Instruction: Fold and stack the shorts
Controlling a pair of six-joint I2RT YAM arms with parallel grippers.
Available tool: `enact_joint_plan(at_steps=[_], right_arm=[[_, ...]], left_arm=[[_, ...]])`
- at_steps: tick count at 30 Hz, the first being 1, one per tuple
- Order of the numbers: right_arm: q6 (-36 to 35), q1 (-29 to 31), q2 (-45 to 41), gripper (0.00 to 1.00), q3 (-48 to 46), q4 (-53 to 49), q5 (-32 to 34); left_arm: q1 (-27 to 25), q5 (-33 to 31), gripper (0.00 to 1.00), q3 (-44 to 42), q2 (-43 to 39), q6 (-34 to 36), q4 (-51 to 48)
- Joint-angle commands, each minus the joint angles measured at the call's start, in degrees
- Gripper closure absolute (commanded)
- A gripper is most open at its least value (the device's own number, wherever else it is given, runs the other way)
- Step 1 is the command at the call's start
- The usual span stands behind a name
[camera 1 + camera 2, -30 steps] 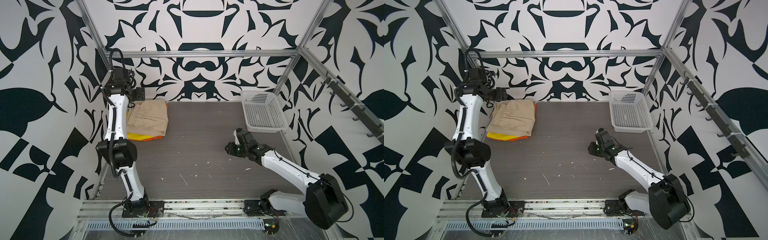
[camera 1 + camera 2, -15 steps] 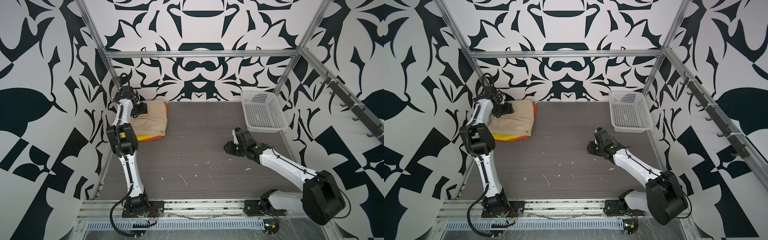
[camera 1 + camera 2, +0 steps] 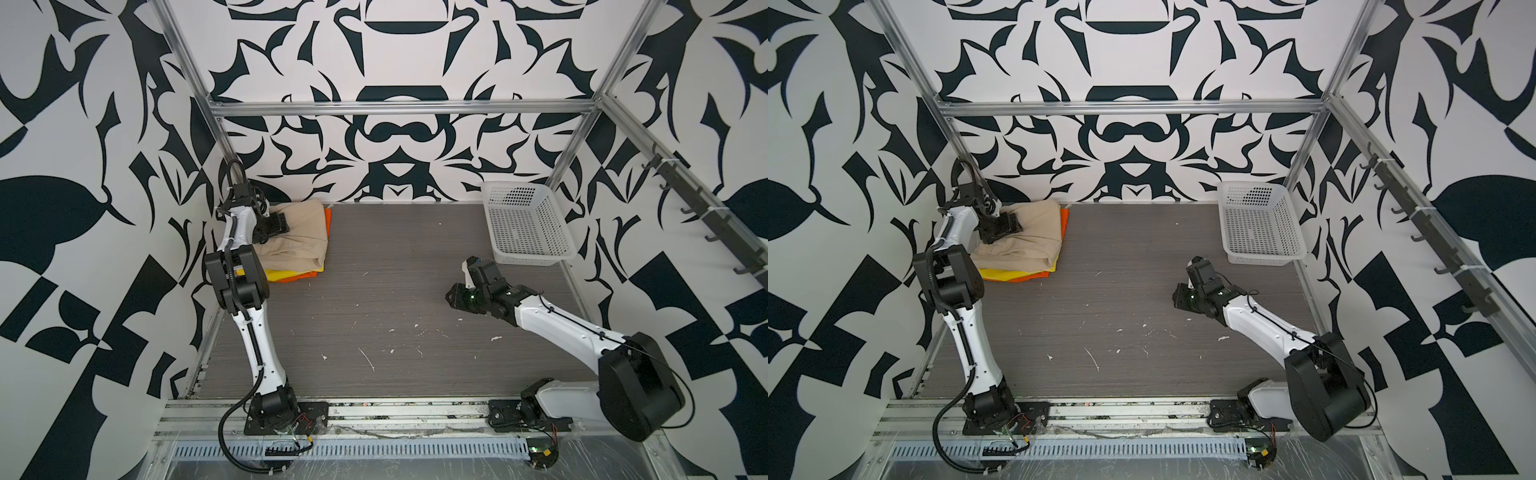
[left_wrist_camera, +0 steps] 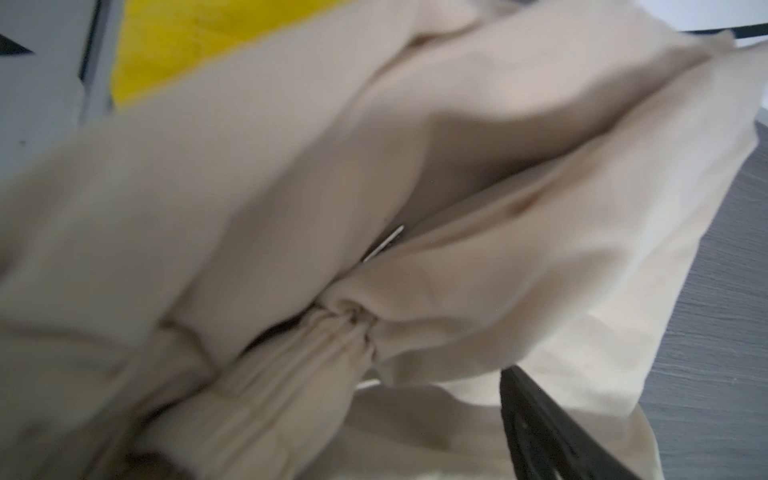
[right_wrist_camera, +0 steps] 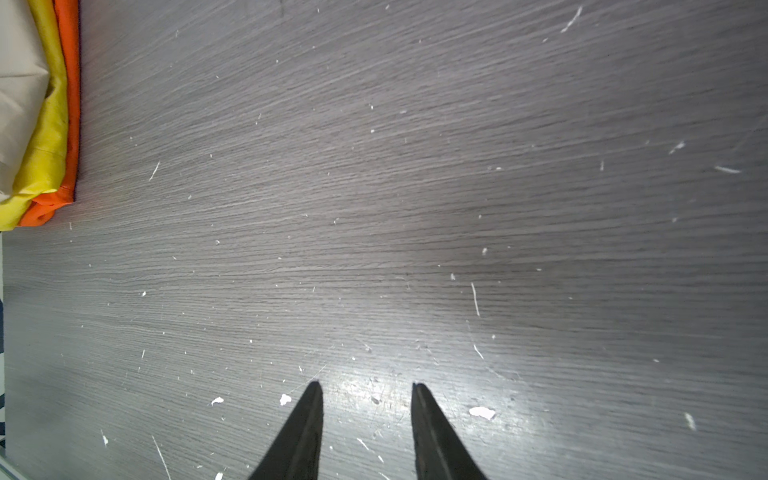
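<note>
The shorts lie stacked at the table's back left: beige shorts (image 3: 301, 241) on top, yellow shorts (image 3: 278, 275) under them, orange shorts (image 3: 299, 277) at the bottom, with only the edges of those two showing. My left gripper (image 3: 277, 222) rests on the back-left part of the beige pair, its jaws wide. In the left wrist view the gathered beige waistband (image 4: 316, 345) fills the space by one black finger (image 4: 536, 428); cloth hides the other finger. My right gripper (image 3: 451, 297) hovers low over bare table at mid right, open and empty (image 5: 365, 386).
A white perforated basket (image 3: 536, 259) stands at the back right, just behind the right gripper. The metal frame post (image 3: 195, 104) and patterned side wall stand close to the left of the stack. White flecks dot the dark wood-grain table (image 3: 395, 291).
My left gripper has come down from the stack's back edge onto the beige shorts, and the left arm's elbow has swung in towards the stack. The right arm has barely shifted.
</note>
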Motion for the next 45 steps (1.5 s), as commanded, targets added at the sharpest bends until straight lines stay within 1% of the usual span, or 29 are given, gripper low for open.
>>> enact_joint_plan(at_steps=[1, 5, 7, 8, 9, 10, 12, 14, 15, 17, 19, 21, 23, 25, 28, 31, 34, 38, 41, 45], right_arm=[[-0.76, -0.21, -1.51, 0.60, -0.19, 0.90, -0.01], [-0.85, -0.16, -3.29, 0.60, 0.13, 0.41, 0.56], [-1.32, -0.16, -4.38, 0.60, 0.69, -0.03, 0.73], [-1.77, -0.18, -4.96, 0.60, 1.09, -0.44, 1.13], [-2.88, -0.31, -5.54, 0.60, 1.66, -1.00, 1.45], [-3.96, -0.56, -6.23, 0.59, 2.40, -1.68, 1.95], [-6.30, -1.86, -7.48, 0.57, 4.00, -3.69, 3.31], [-8.83, -4.14, -8.81, 0.51, 5.56, -5.54, 4.97], [-10.23, -5.87, -9.56, 0.48, 6.53, -6.60, 5.70], [-13.56, -9.39, -10.92, 0.37, 8.25, -7.74, 6.86], [-17.46, -13.64, -11.99, 0.23, 9.89, -8.18, 7.90], [-20.91, -17.48, -12.29, 0.00, 11.44, -8.27, 9.04], [-24.68, -20.94, -12.04, 0.00, 12.83, -8.13, 10.30], [-28.10, -23.71, -12.11, 0.00, 12.64, -6.15, 11.00], [-31.86, -27.67, -13.22, 0.00, 8.07, 1.65, 11.19], [-34.07, -30.37, -14.79, 0.00, 0.66, 11.64, 8.63], [-34.49, -30.90, -15.65, 0.00, -5.41, 20.07, 6.05], [-34.48, -30.87, -12.94, 0.00, -11.78, 29.93, 6.23], [-34.97, -30.88, -10.45, 0.00, -14.57, 33.49, 6.79], [-34.65, -30.85, -8.60, 0.00, -18.02, 38.56, 8.58]], left_arm=[[0.85, 3.77, 0.18, -0.99, 1.26, -2.34, -1.45], [0.55, 7.69, 0.17, -0.60, -4.47, -4.64, -0.02], [-0.29, 9.02, 0.16, -0.91, -9.05, -4.93, 0.41], [-0.83, 9.24, 0.16, -1.46, -11.40, -5.22, 2.55], [-1.37, 9.05, 0.11, -2.51, -14.28, -5.77, 4.15], [-1.93, 8.65, 0.01, -3.95, -17.30, -6.28, 5.95], [-2.93, 8.56, 0.01, -7.22, -23.20, -7.24, 9.53], [-3.69, 7.43, 0.01, -11.77, -29.30, -8.45, 13.37], [-4.16, 6.32, 0.01, -14.45, -32.51, -8.95, 15.21], [-5.51, 2.88, 0.01, -20.23, -38.62, -8.42, 18.83], [-7.81, -2.62, 0.01, -27.24, -45.02, -6.93, 23.11], [-10.47, -8.09, 0.01, -34.36, -50.71, -5.21, 26.96], [-13.33, -12.71, 0.01, -42.38, -56.49, -3.42, 31.21], [-15.45, -17.77, 0.01, -51.04, -62.17, -3.25, 37.18], [-17.07, -21.93, 0.01, -65.16, -69.30, -3.49, 48.19], [-18.20, -25.64, 0.01, -75.80, -72.55, -2.10, 56.61], [-18.57, -29.00, 0.01, -84.37, -73.16, -1.74, 63.27], [-18.56, -30.65, 0.01, -92.26, -72.09, -3.22, 69.83], [-18.53, -31.15, 0.01, -95.76, -70.05, -4.06, 72.31], [-18.57, -29.99, 0.01, -101.49, -64.75, -4.30, 82.50]])
